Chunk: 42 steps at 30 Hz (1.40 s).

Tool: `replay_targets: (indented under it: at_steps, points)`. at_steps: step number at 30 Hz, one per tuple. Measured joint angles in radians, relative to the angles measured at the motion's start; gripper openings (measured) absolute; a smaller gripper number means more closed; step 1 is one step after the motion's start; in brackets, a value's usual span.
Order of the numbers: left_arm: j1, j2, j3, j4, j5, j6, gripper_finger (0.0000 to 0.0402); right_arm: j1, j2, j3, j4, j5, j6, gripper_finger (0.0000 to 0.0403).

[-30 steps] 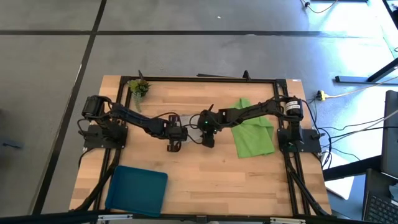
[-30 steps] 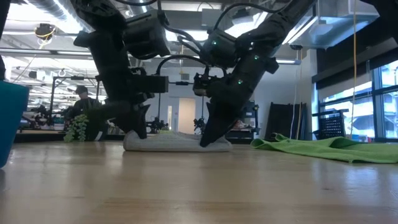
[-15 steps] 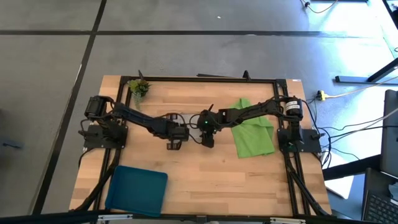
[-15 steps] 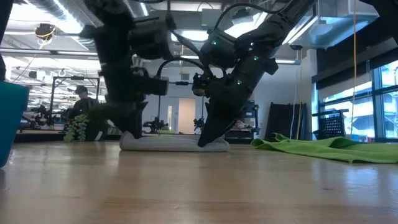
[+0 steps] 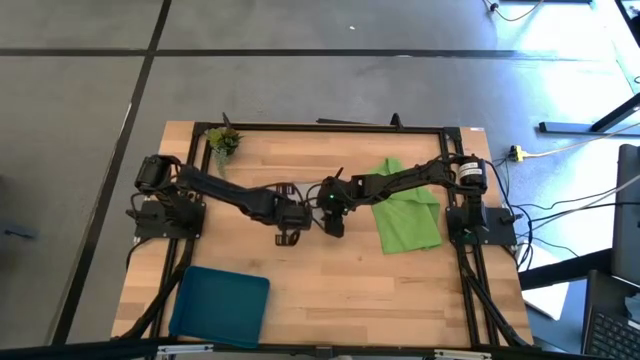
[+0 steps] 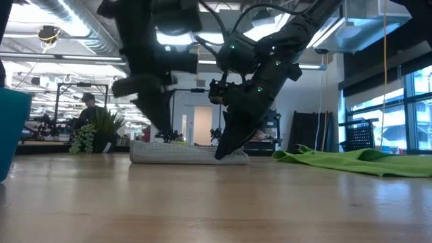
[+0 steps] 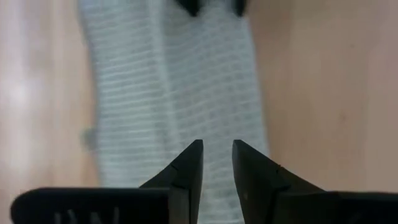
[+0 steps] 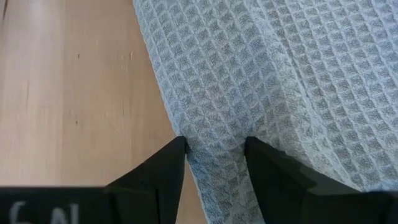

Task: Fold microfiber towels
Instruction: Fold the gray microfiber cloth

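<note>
The folded grey towel [image 6: 185, 153] lies mid-bench, nearer the far edge. The right gripper [image 8: 214, 149] straddles its edge, still open. The left gripper [image 7: 217, 158] hovers above it, fingers narrowly parted. The green towel [image 5: 408, 218] lies toward the right edge.

From above, the grey towel [image 6: 187, 154] was almost wholly hidden under both arms. The left wrist view was blurred, and the towel ran off its top and bottom edges. In the right wrist view the cloth filled the gap between the right hand [image 8: 216, 151] fingers; whether they pinched it was unclear. The blue tray [image 6: 12, 131] was cut off in the low view.
</note>
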State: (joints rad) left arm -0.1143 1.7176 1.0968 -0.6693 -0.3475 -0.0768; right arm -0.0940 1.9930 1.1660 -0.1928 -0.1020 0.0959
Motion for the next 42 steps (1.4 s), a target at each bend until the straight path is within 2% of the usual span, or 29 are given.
replay_targets:
  at_steps: [8,13,24,30,34,42]
  points:
    - [0.013,0.000,-0.183,0.303,0.033,0.005,0.0078,0.000,0.000,0.000,0.000,-0.004,-0.002,0.0173]
    - [0.038,-0.009,-0.265,0.413,0.088,0.005,0.0078,0.000,0.000,0.005,-0.006,-0.004,-0.026,0.0173]
    - [0.055,-0.009,-0.305,0.448,0.134,0.047,0.0078,0.043,-0.065,0.027,-0.076,0.009,-0.157,0.0173]
    - [0.052,-0.008,-0.306,0.450,0.145,0.053,0.0078,0.113,-0.067,0.026,-0.100,0.124,-0.260,0.0173]
    - [0.038,-0.007,-0.306,0.450,0.154,0.053,0.0078,0.163,-0.068,0.021,-0.108,0.208,-0.266,0.0173]
    - [-0.010,-0.007,-0.306,0.454,0.213,0.052,0.0078,0.226,-0.069,0.021,-0.098,0.275,-0.266,0.0173]
